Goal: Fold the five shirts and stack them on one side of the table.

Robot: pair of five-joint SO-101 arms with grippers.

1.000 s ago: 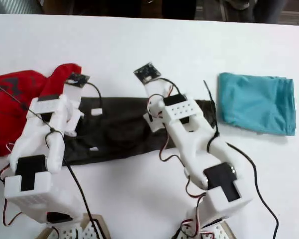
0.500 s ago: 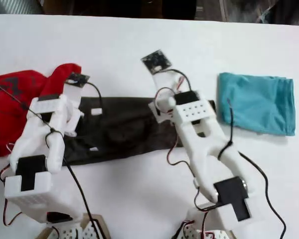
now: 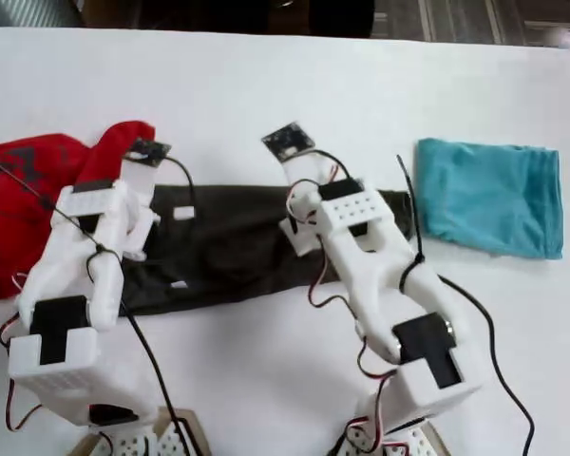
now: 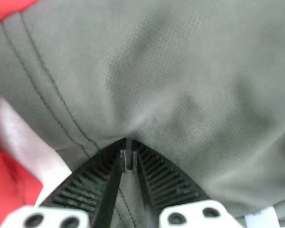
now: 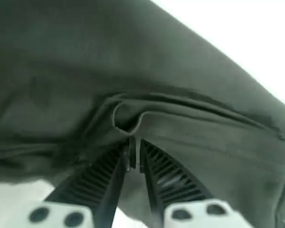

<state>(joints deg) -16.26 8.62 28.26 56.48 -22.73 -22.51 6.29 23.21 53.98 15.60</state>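
Note:
A dark grey shirt (image 3: 233, 249) lies folded into a long strip across the middle of the table. My left gripper (image 4: 128, 156) is shut on the dark shirt (image 4: 180, 85) near its left end, beside a red edge. My right gripper (image 5: 134, 154) is shut on a bunched fold of the dark shirt (image 5: 85, 80) near its right end. In the high view the left arm (image 3: 85, 256) stands over the strip's left end and the right arm (image 3: 370, 256) over its right end. A red shirt (image 3: 38, 199) lies crumpled at the far left. A folded teal shirt (image 3: 489, 195) rests at the right.
The white table (image 3: 294, 85) has open room along the far side and between the two arm bases at the front. Black and red cables (image 3: 152, 361) trail from both arms over the table.
The right arm swung a little to the right and back left again, ending close to where it was a second ago. The left arm stayed still.

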